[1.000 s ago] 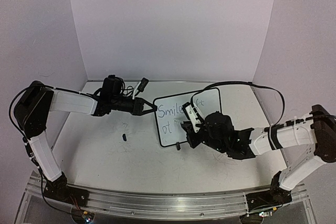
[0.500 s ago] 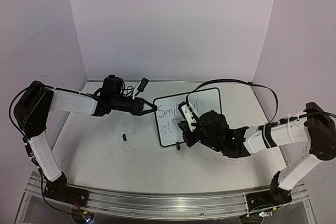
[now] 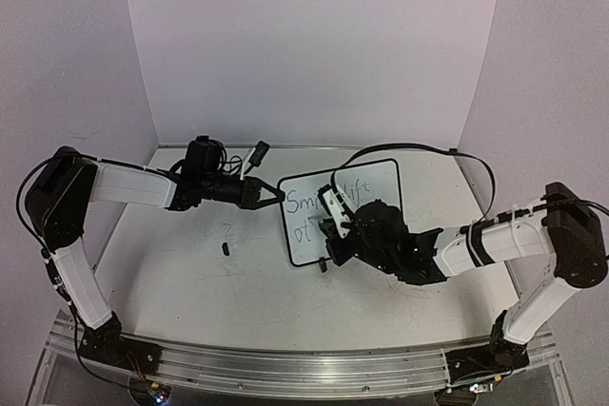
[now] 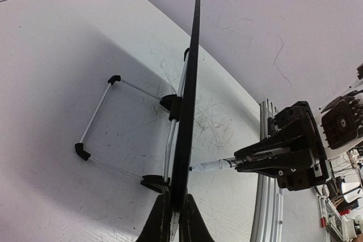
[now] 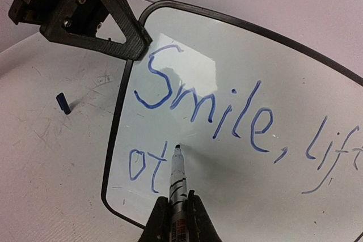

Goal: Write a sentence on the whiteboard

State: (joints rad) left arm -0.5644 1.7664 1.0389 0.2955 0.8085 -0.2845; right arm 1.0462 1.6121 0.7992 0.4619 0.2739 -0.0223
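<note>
Whiteboard (image 3: 306, 246) with a thin black frame stands on a white desk (image 3: 190, 282), about midway between the desk's left and right edges and nearer its far edge. Seen edge-on from the left wrist, it leans back on a wire stand (image 4: 96, 111) with black feet.

The left gripper (image 3: 271, 195) reaches in from the left. Its jaws are closed on the board's left edge near the upper left corner, steadying the board.

The right gripper (image 5: 176, 219) comes from the right and is clamped around a marker (image 5: 177, 174), which points at the board face.

The sentence (image 5: 195, 103) is in blue handwriting. The upper line reads "Smile, lift". The lower line, near the lower left corner, has only "ot". The marker tip sits at the board surface just right of the "t", under "Smile".

A small dark piece (image 3: 226, 247) lies on the desk left of the board, apart from it.
</note>
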